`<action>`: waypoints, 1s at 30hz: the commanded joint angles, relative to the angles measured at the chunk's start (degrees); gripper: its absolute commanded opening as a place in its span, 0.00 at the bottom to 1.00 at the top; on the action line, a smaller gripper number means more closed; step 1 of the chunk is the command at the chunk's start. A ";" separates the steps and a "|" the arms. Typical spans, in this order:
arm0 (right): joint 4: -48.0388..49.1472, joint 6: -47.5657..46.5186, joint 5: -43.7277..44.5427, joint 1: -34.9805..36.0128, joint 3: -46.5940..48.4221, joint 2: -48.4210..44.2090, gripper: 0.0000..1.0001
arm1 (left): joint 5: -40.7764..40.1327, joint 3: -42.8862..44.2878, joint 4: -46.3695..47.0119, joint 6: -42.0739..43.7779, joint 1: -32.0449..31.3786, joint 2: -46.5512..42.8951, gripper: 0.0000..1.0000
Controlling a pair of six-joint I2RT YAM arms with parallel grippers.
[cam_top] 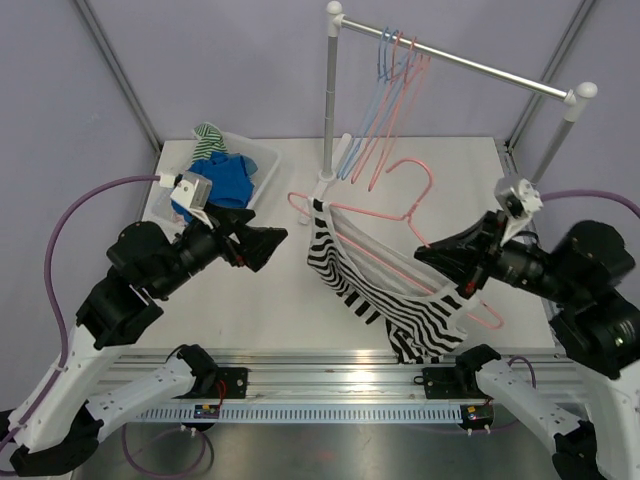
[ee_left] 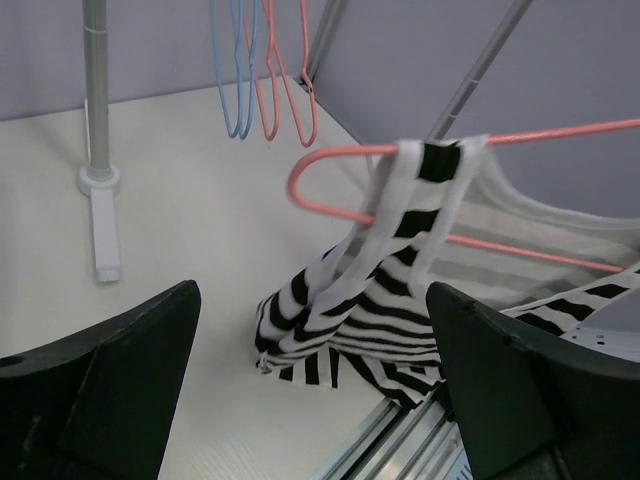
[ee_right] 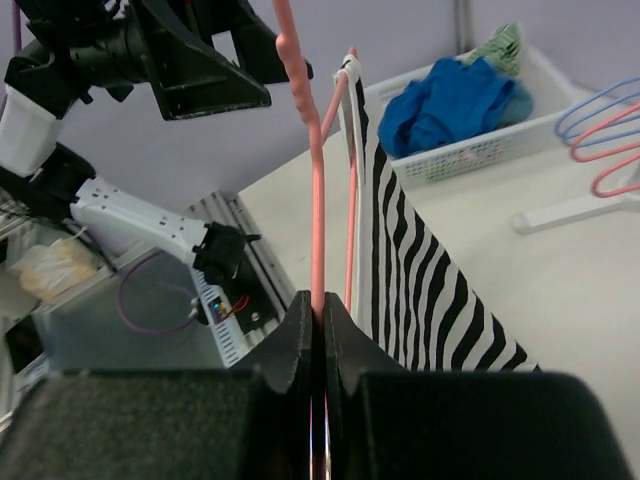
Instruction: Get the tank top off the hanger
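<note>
Basket (cam_top: 262, 160): white, at the far left of the table (cam_top: 250, 300); it holds a blue garment (cam_top: 228, 178) and a green-striped cloth (cam_top: 208, 140).
Left gripper (cam_top: 255, 236): above the table just right of the basket, aimed at the striped fabric. Its fingers (ee_left: 110, 390) stand wide apart, hold nothing and are clear of the cloth.
Rack (cam_top: 329, 90): grey pole and crossbar at the far middle, base on the table. Spare blue and pink hangers (cam_top: 395, 80) dangle from the bar.
Tank top (cam_top: 345, 265): black and white stripes, above the table's middle. Its straps are looped over the two ends of the hanger, and its body hangs in the air, with the hem off the table.
Hanger (cam_top: 400, 215): pink wire, tilted, held well above the table by the right gripper.
Right gripper (ee_right: 320, 330): right of the tank top, fingers pressed together on the hanger's wire.
</note>
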 commanded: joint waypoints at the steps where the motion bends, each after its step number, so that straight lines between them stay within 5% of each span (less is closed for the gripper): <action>1: 12.24 4.47 -10.34 0.01 -1.63 3.64 0.00 | -0.75 2.29 4.03 0.95 -0.34 -0.29 0.99; 13: 25.00 10.73 -12.47 0.18 -4.89 11.91 0.00 | -9.00 -0.79 5.70 1.84 -0.34 3.91 0.83; 23: 22.11 7.83 -9.30 1.94 -3.84 14.55 0.00 | -8.66 -1.50 9.92 1.57 -0.34 8.23 0.56; 30: 19.12 3.35 -4.03 5.71 -2.43 16.48 0.00 | -7.51 -1.23 10.10 1.22 -0.34 8.85 0.52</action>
